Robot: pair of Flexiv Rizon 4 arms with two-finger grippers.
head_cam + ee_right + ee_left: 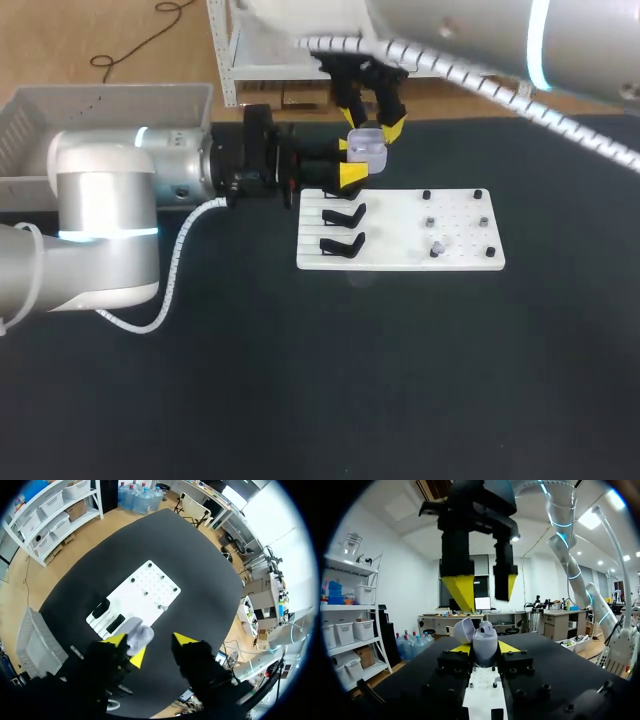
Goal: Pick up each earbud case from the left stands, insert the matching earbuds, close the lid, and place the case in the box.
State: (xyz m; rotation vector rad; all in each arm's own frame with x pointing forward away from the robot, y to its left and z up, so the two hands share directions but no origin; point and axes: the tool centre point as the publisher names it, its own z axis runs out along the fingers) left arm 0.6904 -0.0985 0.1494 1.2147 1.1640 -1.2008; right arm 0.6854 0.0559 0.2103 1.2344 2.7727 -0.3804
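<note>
status: one case [367,146] is off the stands [344,214] and held above the counter [400,380], past the board's [400,258] far edge. left hand [485,649] is closed on it, one yellow tip on each side of the body. lid [462,630] is open, tipped to one side. right hand [375,122] sits directly over the case with its fingers spread and nothing visible between them.

judgement: pick-up done for this case, insertion in progress. a rounded bit [487,626] shows at the case mouth in the left wrist view, possibly an earbud already seated; not sure. left to do on this case: any missing earbud, close lid, move to the box [110,95] at the counter's far left.

the stands that show look bare and black; no other case seen on them. small dark pegs [428,222] stand on the board's other half; whether they carry earbuds is too small to tell.

hidden or unclear:
- the stand nearest the left hand is partly covered by it.
- box floor is partly cut off by the left arm, so i cannot say whether any case lies inside.
- case interior is not readable in the head view or the right wrist view.
- second earbud slot cannot be made out.
</note>
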